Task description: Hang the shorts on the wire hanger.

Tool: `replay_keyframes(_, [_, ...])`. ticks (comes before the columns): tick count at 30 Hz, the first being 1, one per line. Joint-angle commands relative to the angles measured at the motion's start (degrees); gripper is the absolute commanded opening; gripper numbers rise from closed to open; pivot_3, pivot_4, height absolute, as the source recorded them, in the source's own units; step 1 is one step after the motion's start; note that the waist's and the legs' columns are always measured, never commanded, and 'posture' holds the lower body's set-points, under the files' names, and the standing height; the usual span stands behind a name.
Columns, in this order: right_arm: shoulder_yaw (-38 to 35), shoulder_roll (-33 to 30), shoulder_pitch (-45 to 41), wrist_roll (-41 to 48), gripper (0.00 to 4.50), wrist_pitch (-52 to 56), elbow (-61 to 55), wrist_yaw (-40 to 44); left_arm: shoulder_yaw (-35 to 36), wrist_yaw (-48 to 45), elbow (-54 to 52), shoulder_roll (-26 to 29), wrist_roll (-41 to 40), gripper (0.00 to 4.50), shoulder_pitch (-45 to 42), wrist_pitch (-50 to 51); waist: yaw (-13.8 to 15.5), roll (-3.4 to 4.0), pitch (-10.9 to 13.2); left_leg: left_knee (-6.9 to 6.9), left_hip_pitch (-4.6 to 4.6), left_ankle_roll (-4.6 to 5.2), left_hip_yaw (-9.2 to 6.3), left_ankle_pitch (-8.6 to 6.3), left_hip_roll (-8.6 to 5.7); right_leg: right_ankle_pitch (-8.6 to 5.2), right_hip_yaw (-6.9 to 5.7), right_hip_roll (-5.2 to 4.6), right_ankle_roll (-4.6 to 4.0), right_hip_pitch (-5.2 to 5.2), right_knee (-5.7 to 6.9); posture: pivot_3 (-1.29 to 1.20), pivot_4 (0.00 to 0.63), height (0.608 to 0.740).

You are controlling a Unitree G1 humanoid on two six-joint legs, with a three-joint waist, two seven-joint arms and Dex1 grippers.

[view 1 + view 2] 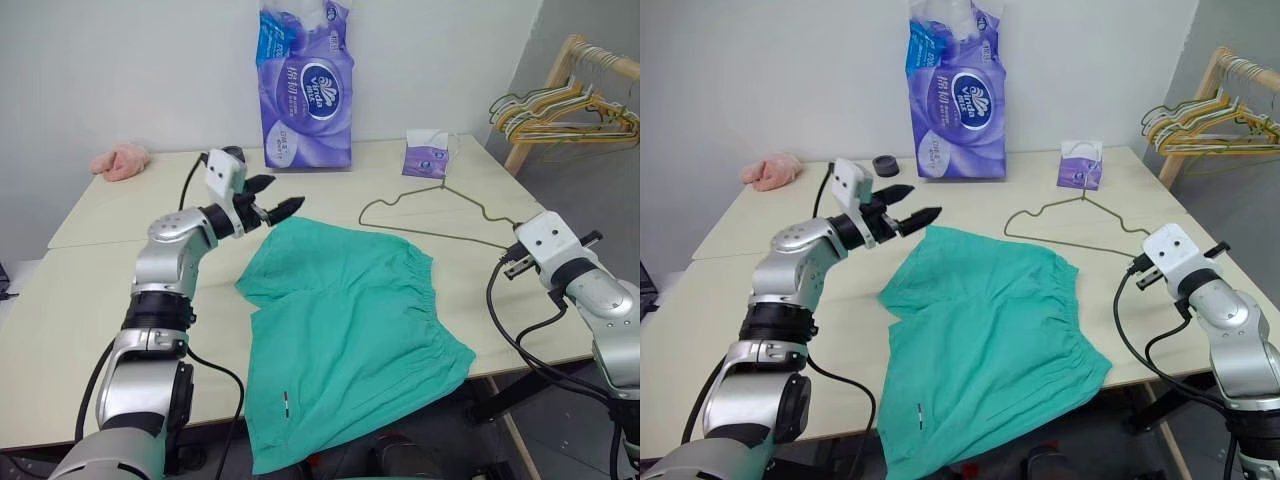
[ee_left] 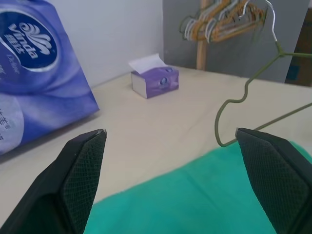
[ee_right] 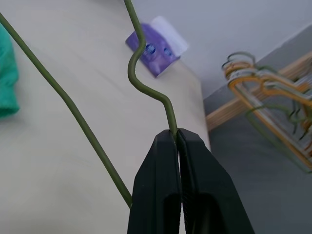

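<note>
Rumpled teal shorts (image 1: 350, 330); left pincer (image 1: 272, 199) spread, right pincer (image 3: 178, 139) pinching thin wire hanger (image 1: 430, 215).

I see my left claw (image 2: 170, 146) spread wide above the shorts (image 2: 195, 204); the wire hanger (image 2: 253, 97) is held up off the bench (image 2: 161, 122) by my right claw.

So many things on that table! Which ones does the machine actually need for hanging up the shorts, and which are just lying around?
Needed:
- shorts, spread flat on the table
- wire hanger, pinched at one end in the shut right claw
- left claw, open, above the shorts' edge

Lying about:
- purple tissue pack
- small tissue box
- pink cloth
- bunched hangers on a rack
</note>
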Motion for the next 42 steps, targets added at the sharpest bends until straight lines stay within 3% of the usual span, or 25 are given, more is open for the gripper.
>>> replay_keyframes(1, [0.57,-1.57,-0.95,-2.09,0.00,-6.88,-2.02,0.98,-1.66,-8.22,-1.38,2.41,-1.79,4.48,-0.65,4.66,-0.06,0.01,0.01,0.00,0.01,0.00,0.01,0.00,0.00,0.03,0.00,0.00,-0.05,0.00,0.00,-0.18,0.047,0.740])
replay_keyframes(4, [2.61,-2.11,0.17,-2.86,0.00,-12.63,-3.04,3.18,-6.92,-17.01,-2.99,6.06,1.00,4.48,2.36,5.04,-0.42,0.03,0.02,-0.05,0.02,0.00,0.00,0.00,0.00,0.07,0.00,0.01,-0.13,-0.02,0.02,-0.18,0.050,0.740])
replay_keyframes(11, [7.43,-1.42,0.50,-5.44,0.00,-20.98,-4.67,6.29,-10.76,-22.52,-3.23,7.66,4.09,4.48,4.00,2.88,-1.35,-0.01,0.29,-0.03,0.01,0.00,-0.01,0.00,0.02,0.17,0.00,0.01,-0.30,-0.02,0.04,-0.18,0.052,0.740])
replay_keyframes(23, [9.35,0.93,-2.51,-5.94,0.00,-21.74,-6.95,9.78,-16.15,-29.70,-12.98,8.57,3.86,4.48,11.01,8.61,-1.47,0.07,0.55,-0.03,0.01,0.00,-0.01,0.00,0.03,0.17,0.02,0.01,-0.30,-0.05,0.06,-0.19,0.060,0.740])
replay_keyframes(31, [8.54,1.54,-2.64,-6.10,0.00,-21.63,-7.89,9.95,-15.37,-28.65,-12.61,7.52,3.32,4.48,11.15,10.41,-1.46,0.09,0.59,-0.02,0.04,0.01,-0.02,0.00,0.03,0.16,0.00,0.00,-0.30,-0.03,0.08,-0.19,0.061,0.740])
replay_keyframes(35, [8.17,1.60,-2.44,-5.98,0.00,-21.83,-8.27,10.01,-15.05,-28.62,-13.03,7.08,2.28,3.68,10.96,12.49,-1.47,0.09,0.59,-0.02,0.03,0.01,-0.02,0.00,0.03,0.17,0.01,0.00,-0.30,-0.03,0.07,-0.20,0.062,0.740])
replay_keyframes(42, [7.33,2.57,-2.14,-4.68,0.00,-22.77,-8.61,9.97,-15.80,-30.38,-17.84,7.77,-0.86,1.52,13.10,17.96,-1.59,0.11,0.61,-0.02,0.03,0.00,-0.01,0.00,0.03,0.17,0.01,0.01,-0.30,-0.04,0.09,-0.20,0.062,0.740])
